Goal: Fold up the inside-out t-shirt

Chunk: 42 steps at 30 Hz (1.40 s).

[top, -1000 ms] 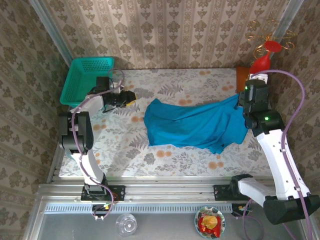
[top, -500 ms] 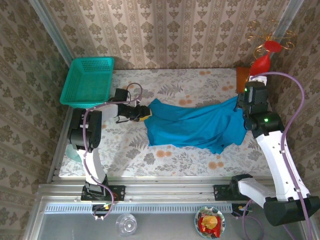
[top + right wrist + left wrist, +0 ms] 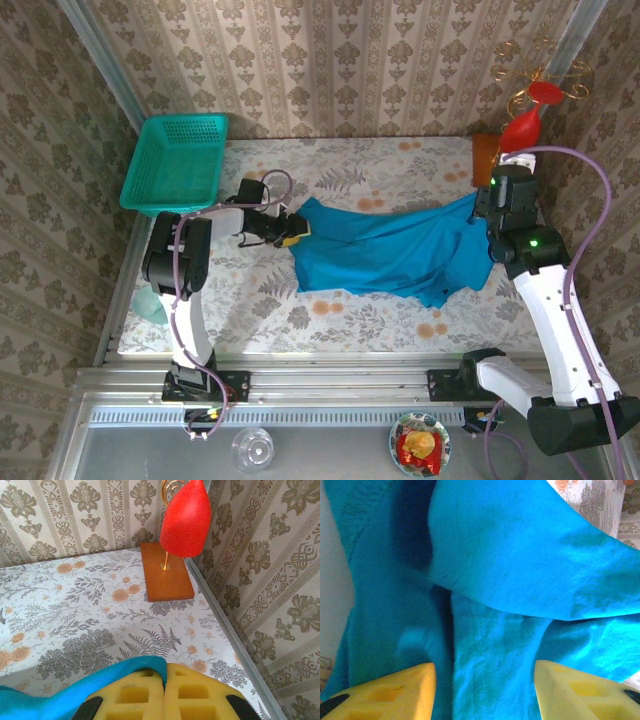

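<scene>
The blue t-shirt (image 3: 385, 255) lies rumpled across the middle and right of the desk (image 3: 400, 160) as a long slanting band of loose folds. It is not yet flat, and no fold has been made. Its right end is drawn up toward the far right corner. There the right claw (image 3: 165, 682) has its yellow pads pressed together on a thin rim of the cloth, which drapes over one pad and disappears into the seam between them. The left end of the shirt reaches the left claw (image 3: 485, 690), whose two yellow fingertips stand spread with overlapping layers of blue cloth under and between them. As far as the wrist view shows, they pinch nothing yet.

My reading is that the step in hand is the spreading-out that comes before any folding: one end is held, and the other claw is lined up to take the opposite end. The next move calls for the left claw to go down and close on the cloth. An outer edge or hem would serve better than a bunched inner fold, so that pulling the two ends apart flattens the shirt instead of twisting it.

Further out, a teal basket (image 3: 175, 160) sits at the far left corner, apart from the shirt. A red ornament (image 3: 185, 517) on a wooden block (image 3: 166, 572) stands at the far right corner, near the right claw.
</scene>
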Available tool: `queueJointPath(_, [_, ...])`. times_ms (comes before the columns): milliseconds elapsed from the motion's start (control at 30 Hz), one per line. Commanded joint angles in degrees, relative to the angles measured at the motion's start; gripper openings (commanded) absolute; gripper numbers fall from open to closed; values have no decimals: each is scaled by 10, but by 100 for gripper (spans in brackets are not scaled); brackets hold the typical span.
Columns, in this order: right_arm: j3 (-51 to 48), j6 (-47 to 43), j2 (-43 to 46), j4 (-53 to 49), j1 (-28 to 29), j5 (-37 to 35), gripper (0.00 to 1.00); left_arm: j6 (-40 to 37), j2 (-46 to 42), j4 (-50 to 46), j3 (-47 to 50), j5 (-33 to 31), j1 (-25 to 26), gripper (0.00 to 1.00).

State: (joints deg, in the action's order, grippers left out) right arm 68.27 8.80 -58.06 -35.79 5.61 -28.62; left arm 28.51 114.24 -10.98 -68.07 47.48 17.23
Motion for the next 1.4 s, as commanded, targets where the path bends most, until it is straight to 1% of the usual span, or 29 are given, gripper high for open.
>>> queueJointPath(0, [-8,10,14,10,-4,-9,0,27,4,34,4,45,3,54])
queueJointPath(133, [-7,11,17,10,-4,-10,0,44,-1,66,14,72,2,50])
queueJointPath(333, [-7,11,19,8,-5,-12,0,53,-22,79,14,92,3,39])
queueJointPath(400, [-8,11,20,7,-5,-12,0,44,-24,67,10,87,3,34])
queueJointPath(500, [-8,12,21,8,-5,-10,0,10,-24,20,-1,67,5,26])
queueJointPath(567, [-8,12,20,8,-6,-10,0,-18,-18,-21,-12,49,7,25])
queueJointPath(700, [-6,13,19,7,-6,-7,0,-60,-9,-82,-31,24,14,28])
queueJointPath(867, [-2,11,21,5,-6,-7,0,-67,-3,-91,-44,20,19,27])
queueJointPath(933, [-1,11,22,5,-6,-8,0,-67,2,-92,-49,20,20,25])
queueJointPath(1100, [1,11,23,2,-6,-8,0,-69,12,-96,-61,21,23,15])
queueJointPath(1200, [3,11,24,0,-6,-7,0,-77,7,-106,-67,9,23,8])
queueJointPath(1267, [6,13,24,-2,-6,-5,0,-91,-10,-114,-69,-6,23,1])
queueJointPath(1367, [12,14,25,-6,-6,0,0,-98,-66,-109,-73,-16,13,0])
